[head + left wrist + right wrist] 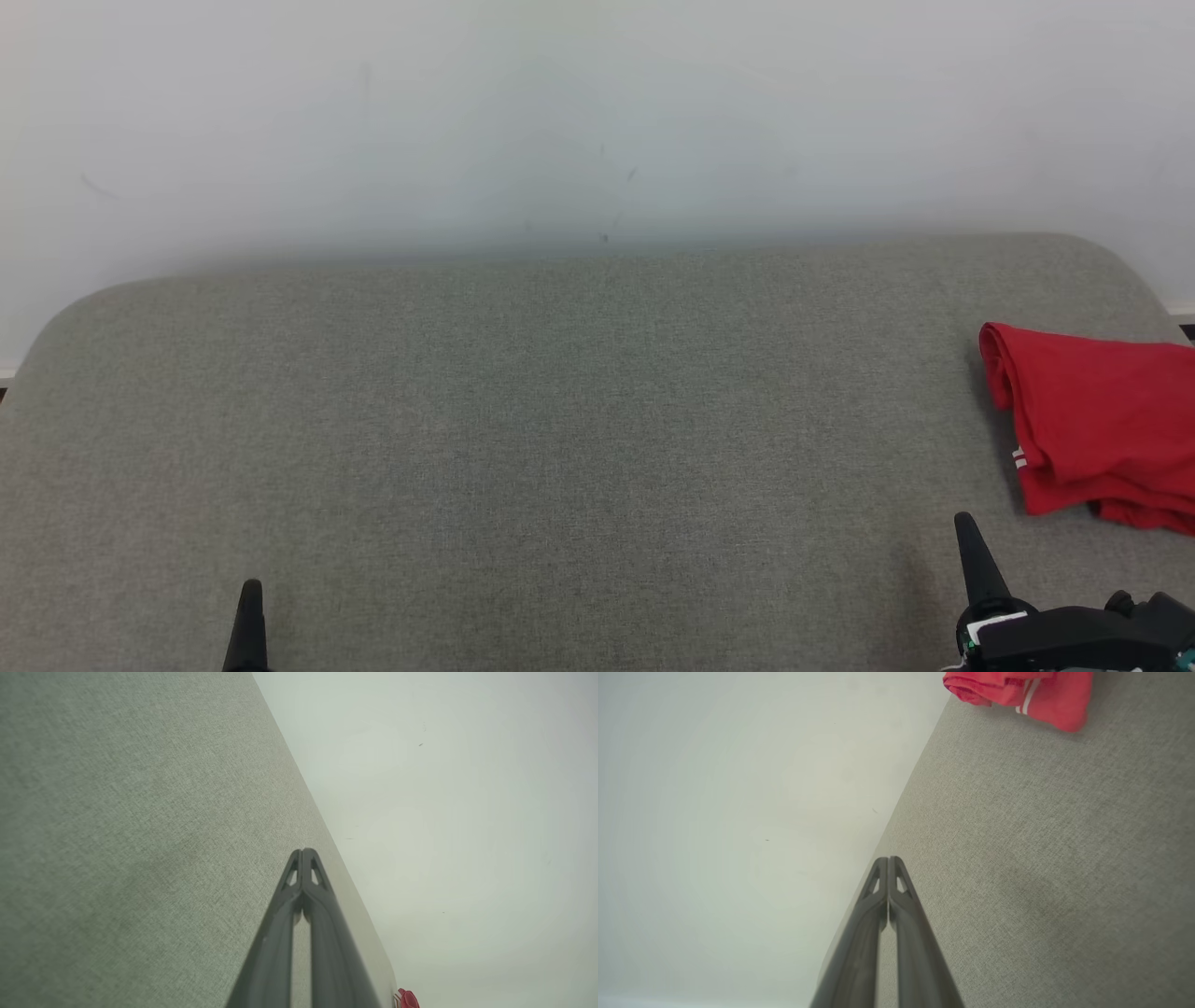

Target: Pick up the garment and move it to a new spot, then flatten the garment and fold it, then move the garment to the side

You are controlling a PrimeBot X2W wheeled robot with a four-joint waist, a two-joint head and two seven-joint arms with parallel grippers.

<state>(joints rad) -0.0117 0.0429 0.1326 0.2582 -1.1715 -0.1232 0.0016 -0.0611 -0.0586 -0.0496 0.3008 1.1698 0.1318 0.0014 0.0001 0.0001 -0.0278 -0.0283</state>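
Red garment (1092,420) being shown folded at the right edge of the cushion (560,420), just beyond the right gripper (965,523), far from the left gripper (250,590), both being held closed, empty.

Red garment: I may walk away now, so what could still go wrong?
The red garment lies at the right end of the grey surface and runs out of the head view, so it might overhang and slip off. The shut right gripper, near it, could snag and undo the fold.
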